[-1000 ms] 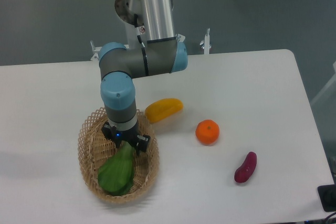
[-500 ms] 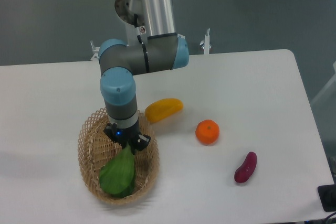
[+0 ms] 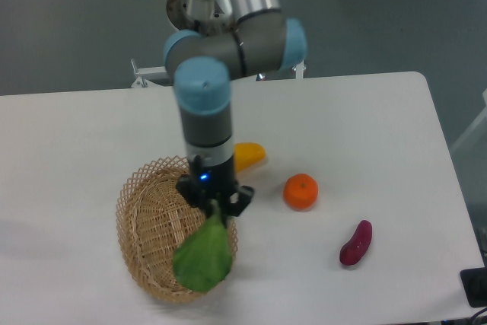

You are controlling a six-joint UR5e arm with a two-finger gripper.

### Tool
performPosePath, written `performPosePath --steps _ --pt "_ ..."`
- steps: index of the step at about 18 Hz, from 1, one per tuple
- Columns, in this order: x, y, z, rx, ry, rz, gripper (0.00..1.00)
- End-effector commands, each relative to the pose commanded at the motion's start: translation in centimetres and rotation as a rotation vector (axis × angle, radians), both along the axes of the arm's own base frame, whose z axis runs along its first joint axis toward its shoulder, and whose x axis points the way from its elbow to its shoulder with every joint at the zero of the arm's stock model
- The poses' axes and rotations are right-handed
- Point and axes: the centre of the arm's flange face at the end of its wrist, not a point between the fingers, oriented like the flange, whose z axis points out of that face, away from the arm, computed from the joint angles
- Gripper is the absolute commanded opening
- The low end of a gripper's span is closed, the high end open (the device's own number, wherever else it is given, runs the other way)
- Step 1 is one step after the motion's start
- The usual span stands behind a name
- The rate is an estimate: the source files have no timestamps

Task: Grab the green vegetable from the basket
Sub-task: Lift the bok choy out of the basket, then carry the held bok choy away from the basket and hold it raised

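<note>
Camera view: gripper (image 3: 215, 205) is clamped on the pale stalk of the green vegetable (image 3: 203, 256), whose leaves hang over the right rim of the basket (image 3: 148, 226), lifted off its floor.

— Where is the single camera looking at you from?

— High up, facing me across the desk (image 3: 365, 112), tilted steeply down. My arm enters from the far top edge and my hand (image 3: 215, 205) hangs near the middle, slightly low and left of centre.

— How near is it?

— Moderately far: nearly the whole desk fits, with grey floor beyond my hand along the top. There is no second view.
</note>
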Motion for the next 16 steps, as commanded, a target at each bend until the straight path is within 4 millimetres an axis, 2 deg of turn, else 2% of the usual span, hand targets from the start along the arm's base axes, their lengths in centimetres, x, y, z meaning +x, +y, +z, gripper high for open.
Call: performPosePath --steps 2,9,12,16 --pt "-2.0 -1.6 0.3 0.008 -0.006 -0.052 0.26" --pt "-8.5 -7.0 4.0 0.018 0.026 -0.127 0.25" --pt "-10.1 -8.8 5.1 -0.005 0.027 -0.143 0.25" --pt "-11.8 -11.9 5.5 -0.054 0.025 -0.185 0.25"
